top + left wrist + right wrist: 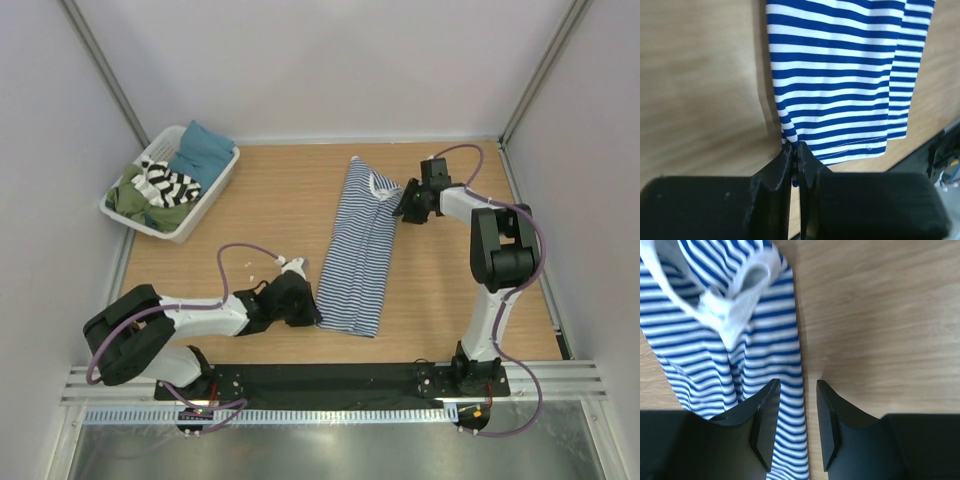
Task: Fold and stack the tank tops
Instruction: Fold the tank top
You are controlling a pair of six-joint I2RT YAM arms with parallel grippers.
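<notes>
Lying lengthwise down the middle of the bench (270, 190), the navy-and-white tank top (358, 250) is folded into a long narrow strip. Its white-bound neck and straps are at the far end and its hem is toward the arms' bases. The left fingers (777, 172) come in low from the left at the near end of the strip. They are pressed together on the near-left corner of the hem, with a sliver of striped cloth nipped between their tips. The rest of the hem lies flat on the wood beside them. At the far end, the right fingers (765, 415) stand apart with a clear gap, straddling the strip's right edge just below the bunched white strap. One finger is over the stripes, the other is over bare wood, and the cloth's edge runs up between them. Whether their tips touch the cloth cannot be told. A white slatted basket (212, 197) sits at the far-left corner of the bench, well apart from the strip. In it the black-and-white tank top (168, 183) lies crumpled between some green cloth (130, 200) at the near-left end and a teal cloth (200, 150) at the far end.
</notes>
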